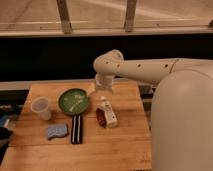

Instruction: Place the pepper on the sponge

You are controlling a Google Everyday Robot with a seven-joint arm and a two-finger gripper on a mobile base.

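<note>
The pepper [100,118] is dark red and glossy. It lies on the wooden table [120,145], touching the left side of a white carton [110,116]. The light blue sponge [57,131] lies flat near the table's front left, well to the left of the pepper and apart from it. My white arm reaches in from the right and bends down over the back of the table. My gripper [102,90] hangs there, just behind the carton's top and beyond the pepper.
A green frying pan sits left of the carton, with a clear plastic cup [41,107] further left. A black strip with white stripes [76,129] lies between sponge and pepper. My white body [182,125] fills the right side.
</note>
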